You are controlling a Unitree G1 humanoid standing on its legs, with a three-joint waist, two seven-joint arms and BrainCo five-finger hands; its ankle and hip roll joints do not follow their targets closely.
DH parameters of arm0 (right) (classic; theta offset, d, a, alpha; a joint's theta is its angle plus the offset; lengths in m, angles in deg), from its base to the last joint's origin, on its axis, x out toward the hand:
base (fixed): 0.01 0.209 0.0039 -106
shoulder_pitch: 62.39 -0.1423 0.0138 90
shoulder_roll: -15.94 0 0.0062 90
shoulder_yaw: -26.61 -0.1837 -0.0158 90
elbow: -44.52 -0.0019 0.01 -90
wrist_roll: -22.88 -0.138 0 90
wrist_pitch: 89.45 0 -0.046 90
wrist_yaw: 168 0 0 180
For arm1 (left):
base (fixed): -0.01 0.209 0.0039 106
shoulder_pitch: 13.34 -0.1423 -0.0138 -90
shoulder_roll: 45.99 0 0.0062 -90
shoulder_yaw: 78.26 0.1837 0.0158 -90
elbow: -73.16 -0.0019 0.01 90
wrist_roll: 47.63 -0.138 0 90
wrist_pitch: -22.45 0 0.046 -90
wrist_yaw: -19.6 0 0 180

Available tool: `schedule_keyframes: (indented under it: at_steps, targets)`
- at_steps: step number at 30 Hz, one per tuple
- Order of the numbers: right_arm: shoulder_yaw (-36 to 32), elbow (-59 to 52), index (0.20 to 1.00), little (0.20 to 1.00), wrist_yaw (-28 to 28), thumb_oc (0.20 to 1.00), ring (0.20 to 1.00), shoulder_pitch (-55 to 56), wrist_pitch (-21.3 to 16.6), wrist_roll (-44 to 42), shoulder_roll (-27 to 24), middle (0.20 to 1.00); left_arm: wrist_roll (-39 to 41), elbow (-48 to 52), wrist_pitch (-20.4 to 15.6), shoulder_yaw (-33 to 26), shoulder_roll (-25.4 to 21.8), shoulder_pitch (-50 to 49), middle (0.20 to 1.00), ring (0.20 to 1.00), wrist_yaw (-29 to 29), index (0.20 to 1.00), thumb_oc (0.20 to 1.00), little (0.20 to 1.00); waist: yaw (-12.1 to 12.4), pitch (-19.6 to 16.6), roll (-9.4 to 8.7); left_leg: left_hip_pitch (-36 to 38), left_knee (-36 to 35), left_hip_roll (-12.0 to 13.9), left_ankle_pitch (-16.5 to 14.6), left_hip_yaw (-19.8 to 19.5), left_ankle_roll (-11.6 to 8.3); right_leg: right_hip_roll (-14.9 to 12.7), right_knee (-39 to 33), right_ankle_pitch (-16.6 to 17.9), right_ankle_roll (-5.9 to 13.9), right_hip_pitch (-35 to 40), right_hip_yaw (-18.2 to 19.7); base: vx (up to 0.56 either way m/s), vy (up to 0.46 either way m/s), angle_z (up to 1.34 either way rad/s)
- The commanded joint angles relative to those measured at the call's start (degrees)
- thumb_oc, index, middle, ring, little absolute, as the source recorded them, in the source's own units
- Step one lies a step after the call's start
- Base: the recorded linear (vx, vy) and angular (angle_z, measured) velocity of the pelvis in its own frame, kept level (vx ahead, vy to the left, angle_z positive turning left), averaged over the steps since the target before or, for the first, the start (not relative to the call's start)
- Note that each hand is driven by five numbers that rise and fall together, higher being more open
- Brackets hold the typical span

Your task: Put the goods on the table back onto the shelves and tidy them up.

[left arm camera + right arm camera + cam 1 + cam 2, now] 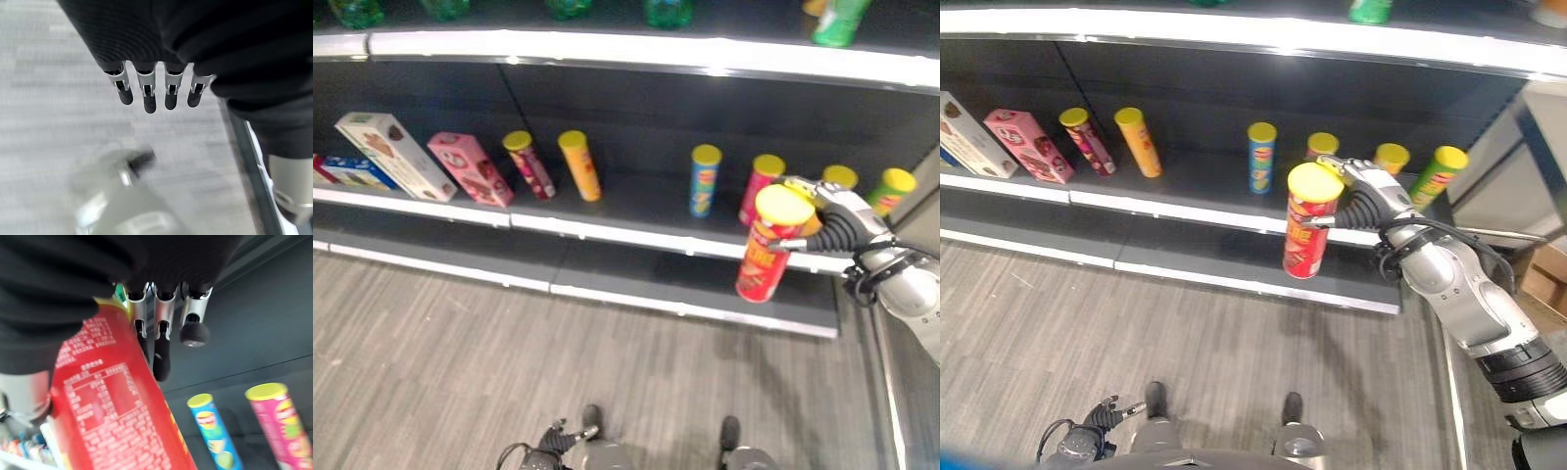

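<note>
Before the dark shelf (636, 211), above grey plank floor (431, 333), we see cans.
Our right robot hand (1363, 201) grasps the red can (1308, 235) in front of the shelf's front edge; our left robot hand (156, 90) hangs released.

Left hand (161, 54), fingers (149, 95) straight, above grey floor (54, 122).

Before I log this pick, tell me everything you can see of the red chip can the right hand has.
The red chip can is a tall tube with a yellow lid and a printed label. It is held in the air, upright but slightly tilted, in front of the shelf edge, not yet on it. The right hand is curled round its upper part from the side; nothing else touches it.
</note>
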Motion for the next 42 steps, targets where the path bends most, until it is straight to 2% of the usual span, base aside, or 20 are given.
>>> schedule_keyframes:
  at_steps: [1,4,5,7,8,9,10,13,14,15,17,19,27,28,29,33,34,36,40,42]
  targets:
    - [0.7,-3.69,0.2,0.2,0.59,0.2,0.2,-6.69,-1.35,1.84,-0.7,0.2,-3.32,1.22,-1.43,1.57,-3.99,1.2,1.0,1.0,-0.08,1.0,1.0,1.0,0.84,-1.83,-0.37,0.08,1.14,-2.14,-2.76,2.42,0.59,-5.9,3.71,-3.5,3.77,-0.19,2.33,0.19,0.385,0.05]
    - [3.24,-2.73,0.2,0.2,1.15,0.2,0.2,-9.87,-0.83,3.89,-0.01,0.2,-3.12,2.27,-1.45,1.54,-4.81,1.06,1.0,1.0,-0.53,1.0,1.0,1.0,1.48,-1.41,0.02,1.29,0.3,-5.98,-4.62,4.42,3.37,-9.26,8.04,-1.48,4.31,-3.58,3.35,0.16,0.37,-0.27]
    - [4.26,-2.51,0.2,0.2,1.49,0.2,0.2,-11.43,-0.52,4.68,0.55,0.2,-2.44,3.18,-1.45,1.19,-5.16,0.77,1.0,1.0,-0.63,1.0,1.0,1.0,1.75,-0.87,0.34,2.0,0.28,-7.2,-5.67,5.08,4.47,-10.18,10.9,-0.29,3.91,-5.03,2.4,0.13,0.279,-0.4]
    - [5.08,-2.23,0.2,0.2,1.69,0.2,0.2,-12.61,-0.54,4.64,0.96,0.2,-2.15,3.53,-1.48,1.01,-5.34,0.63,1.0,1.0,-0.67,1.0,1.0,1.0,1.75,-0.52,0.28,2.2,0.28,-7.57,-6.07,5.6,4.79,-10.48,12.46,-0.13,3.81,-5.89,1.88,0.08,0.158,-0.18]
    - [5.08,-2.16,0.2,0.2,2.14,0.2,0.2,-12.63,-0.67,4.62,1.12,0.2,-2.02,3.81,-1.45,1.21,-5.69,0.85,1.0,1.0,-0.74,1.0,1.0,1.0,1.37,0.12,0.25,2.32,0.28,-7.59,-6.56,5.63,4.79,-9.73,14.57,-0.31,3.65,-6.76,2.26,0.08,0.115,-0.11]
    - [5.39,-2.01,0.2,0.2,2.16,0.2,0.2,-13.39,-0.69,4.58,1.32,0.2,-1.86,3.67,-1.43,1.61,-5.92,1.41,1.0,1.0,-0.61,1.0,1.0,1.0,0.91,0.89,0.0,2.34,0.28,-7.62,-6.77,5.26,4.92,-7.29,15.04,-1.09,3.06,-8.38,4.34,0.05,0.056,-0.08]
    - [5.31,-1.84,0.2,0.2,2.1,0.2,0.2,-13.51,-0.49,4.6,1.25,0.2,-1.79,3.92,-1.37,1.54,-5.97,1.38,1.0,1.0,-0.51,1.0,1.0,1.0,0.85,1.0,0.08,2.22,0.28,-7.67,-6.61,5.09,4.99,-6.45,14.42,-1.03,3.22,-8.8,5.3,0.05,0.018,-0.11]
    - [6.48,-1.34,0.2,0.2,2.94,0.2,0.2,-16.55,-0.6,3.88,1.69,0.2,-1.25,3.89,-1.58,2.04,-6.18,2.44,1.0,1.0,-0.44,1.0,1.0,1.0,0.78,2.02,0.09,1.97,0.28,-7.73,-6.47,4.38,4.78,-2.95,10.23,-0.39,2.86,-11.85,7.56,0.04,-0.076,-0.04]
    - [7.58,-0.41,0.2,0.2,3.53,0.2,0.2,-17.96,-0.9,4.39,1.36,0.2,-1.32,4.29,-1.67,2.44,-6.63,3.13,1.0,1.0,-0.18,1.0,1.0,1.0,0.72,2.4,-0.48,2.14,0.28,-7.9,-6.82,3.32,4.56,-1.59,5.72,-0.19,2.89,-11.96,8.79,0.03,-0.159,0.42]
    - [7.76,1.18,0.2,0.2,4.15,0.2,0.2,-18.75,-0.01,5.29,1.04,0.2,-0.97,5.49,-1.86,3.09,-6.2,3.21,1.0,1.0,-0.03,1.0,1.0,1.0,1.16,1.89,-1.33,1.52,0.28,-8.4,-6.38,1.96,4.22,-1.34,3.29,0.36,3.03,-10.54,9.56,0.03,-0.133,0.53]
    - [8.27,3.02,0.2,0.2,4.46,0.2,0.2,-19.48,0.97,5.83,1.38,0.2,0.03,5.8,-1.79,3.23,-5.43,3.48,1.0,1.0,-0.21,1.0,1.0,1.0,1.37,1.52,-1.56,1.13,0.28,-8.19,-6.28,1.2,3.98,-0.99,2.44,0.67,2.85,-9.81,8.78,0.01,-0.12,0.56]
    - [7.91,5.55,0.2,0.2,5.72,0.2,0.2,-19.17,1.87,7.44,1.58,0.2,1.48,6.95,-1.74,3.06,-4.04,2.96,1.0,1.0,-0.79,1.0,1.0,1.0,2.12,0.48,-1.46,0.83,0.28,-7.39,-5.79,-0.53,3.41,-0.33,1.51,0.44,2.45,-7.8,6.6,0.09,-0.193,0.42]
    - [8.14,10.95,0.2,0.2,9.06,0.2,0.2,-19.85,3.38,9.96,5.44,0.2,1.32,5.72,-0.87,3.26,-3.48,1.52,1.0,1.0,-1.98,1.0,1.0,1.0,3.93,0.61,-1.26,0.5,0.28,-6.96,-4.97,-2.89,2.71,-0.39,1.67,-0.95,2.15,-5.05,2.96,0.05,-0.087,0.45]
    - [7.77,14.23,0.2,0.2,12.0,0.2,0.2,-21.44,4.51,12.35,6.9,0.2,0.84,4.58,-0.77,3.93,-3.71,1.46,1.0,1.0,-2.35,1.0,1.0,1.0,5.17,1.28,-0.48,-0.25,0.28,-7.1,-4.47,-3.67,2.38,-0.86,2.48,-1.38,2.1,-5.19,1.74,0.02,-0.056,0.3]
    - [7.94,14.47,0.2,0.2,12.15,0.2,0.2,-21.66,4.44,12.37,6.95,0.2,0.85,4.52,-0.8,3.9,-3.69,1.53,1.0,1.0,-2.37,1.0,1.0,1.0,5.05,1.29,-0.47,-0.32,0.28,-7.11,-4.44,-3.77,2.37,-0.87,2.56,-1.43,2.1,-5.24,1.64,0.0,-0.063,0.29]
    - [8.28,19.33,0.2,0.2,16.86,0.2,0.2,-25.54,6.01,15.37,8.76,0.2,0.97,4.52,-0.96,5.33,-3.61,1.26,1.0,1.0,-3.28,1.0,1.0,1.0,6.24,2.88,1.71,-1.99,0.28,-7.39,-3.56,-5.3,1.94,-1.8,4.02,-1.99,1.89,-6.01,-0.19,-0.02,-0.023,0.35]
    - [8.28,19.33,0.2,0.2,16.86,0.2,0.2,-25.54,6.01,15.37,8.76,0.2,0.97,4.52,-0.96,5.33,-3.61,1.26,1.0,1.0,-3.28,1.0,1.0,1.0,6.24,2.88,1.71,-1.99,0.28,-7.39,-3.56,-5.3,1.94,-1.8,4.02,-1.99,1.89,-6.01,-0.19,-0.03,-0.005,0.27]
    - [9.02,27.98,0.2,0.2,23.97,0.2,0.2,-33.76,7.4,17.55,9.51,0.2,1.79,5.5,-1.84,7.79,-3.49,0.64,1.0,1.0,-4.02,1.0,1.0,1.0,7.42,4.81,4.91,-4.33,0.28,-7.77,-2.26,-6.78,1.61,-2.73,5.36,-2.31,1.85,-7.54,-1.84,-0.05,-0.003,0.18]
    - [10.08,32.63,0.2,0.2,28.12,0.2,0.2,-39.44,7.93,19.22,8.75,0.2,2.14,6.33,-2.62,9.2,-3.88,0.98,1.0,1.0,-4.51,1.0,1.0,1.0,7.87,5.94,6.57,-5.84,0.28,-7.85,-1.58,-7.14,1.37,-3.07,6.11,-2.41,1.82,-9.09,-2.12,-0.03,0.001,0.24]
    - [11.05,37.92,0.2,0.2,32.03,0.2,0.2,-44.52,8.69,20.06,7.13,0.2,2.6,7.33,-3.56,10.7,-4.33,1.75,1.0,1.0,-4.86,1.0,1.0,1.0,8.52,6.8,8.29,-7.48,0.28,-8.03,-0.81,-7.61,1.03,-3.45,6.6,-2.5,1.85,-10.42,-2.75,-0.03,-0.004,0.14]
